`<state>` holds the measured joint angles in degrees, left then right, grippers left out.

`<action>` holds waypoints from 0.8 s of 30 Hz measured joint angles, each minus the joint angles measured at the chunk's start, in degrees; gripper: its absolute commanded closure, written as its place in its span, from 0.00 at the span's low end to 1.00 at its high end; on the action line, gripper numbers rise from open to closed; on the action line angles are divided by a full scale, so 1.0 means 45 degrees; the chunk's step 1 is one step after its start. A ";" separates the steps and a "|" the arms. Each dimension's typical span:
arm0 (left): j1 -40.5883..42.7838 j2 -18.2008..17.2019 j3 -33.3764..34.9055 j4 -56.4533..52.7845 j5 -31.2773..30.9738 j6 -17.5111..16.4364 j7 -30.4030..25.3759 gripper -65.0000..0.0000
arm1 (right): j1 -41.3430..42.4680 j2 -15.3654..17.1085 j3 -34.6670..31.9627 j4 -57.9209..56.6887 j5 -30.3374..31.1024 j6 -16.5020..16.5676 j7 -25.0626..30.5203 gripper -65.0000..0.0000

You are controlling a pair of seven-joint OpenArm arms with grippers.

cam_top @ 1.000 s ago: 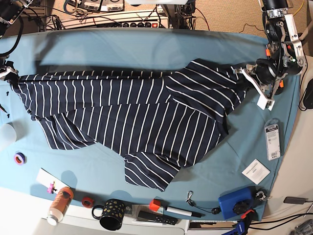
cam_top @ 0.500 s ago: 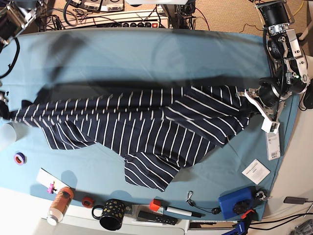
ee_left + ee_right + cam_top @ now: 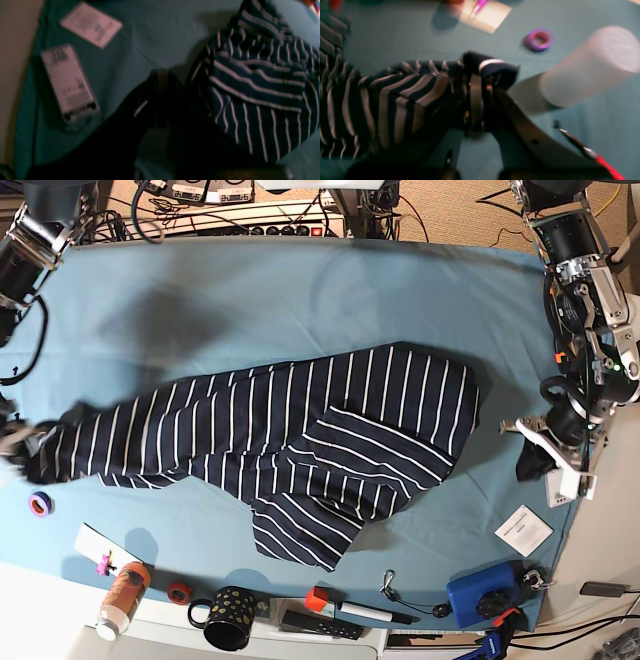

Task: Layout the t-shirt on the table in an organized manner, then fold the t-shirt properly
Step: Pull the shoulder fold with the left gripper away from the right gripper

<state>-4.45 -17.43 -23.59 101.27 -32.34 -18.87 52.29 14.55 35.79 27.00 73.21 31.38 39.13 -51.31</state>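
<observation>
Several small things along the near edge of the table (image 3: 300, 290): an orange bottle (image 3: 122, 600) with a white cap, a spotted black mug (image 3: 232, 618), a blue box (image 3: 482, 595), with a purple tape ring (image 3: 40, 503) and a white card (image 3: 523, 530) just behind on the teal cloth. Past them, the t-shirt (image 3: 300, 430) – spread in a long slanted band across the middle of the table, rumpled, one flap folded over near the centre and another corner hanging toward the front. At its far-left end, the right gripper (image 3: 476, 82), clamped on a bunched fold of the striped cloth, blurred in the base view. Off the shirt's other end, the left gripper (image 3: 553, 460) – fingers pressed together, apart from the fabric in the base view, nothing seen between them. Beyond the shirt, bare teal cloth up to the back edge.
</observation>
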 measured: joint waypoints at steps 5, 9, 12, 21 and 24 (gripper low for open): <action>0.0437 0.0000 0.0005 0.0005 -0.0015 0.0000 0.0461 0.94 | 0.0087 0.0015 -0.1316 0.0000 -0.0714 -0.0248 0.0432 1.00; 0.1054 -0.0005 0.0000 0.0000 0.0044 -0.0005 0.1292 0.82 | 0.0083 0.0044 -0.1384 0.0000 -0.1010 -0.0359 -0.0330 1.00; 0.1010 0.0029 -0.0151 0.0000 -0.0010 -0.0005 0.1919 0.82 | 0.0083 0.0049 -0.1389 0.0000 -0.0991 -0.0291 -0.1098 0.87; 0.0991 0.0039 -0.2419 0.0000 -0.0073 -0.0039 0.2404 0.82 | 0.0204 0.0865 -0.0913 0.0000 -0.0962 -0.1268 -0.0141 0.69; 0.1044 0.0024 -0.3249 0.0000 -0.0593 -0.0335 0.2754 0.82 | 0.0709 0.0899 0.0194 0.0005 -0.0869 -0.1360 -0.0068 0.69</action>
<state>0.25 -17.32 -38.22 101.27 -35.00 -20.38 64.69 17.74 39.83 27.88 73.23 27.46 33.01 -51.62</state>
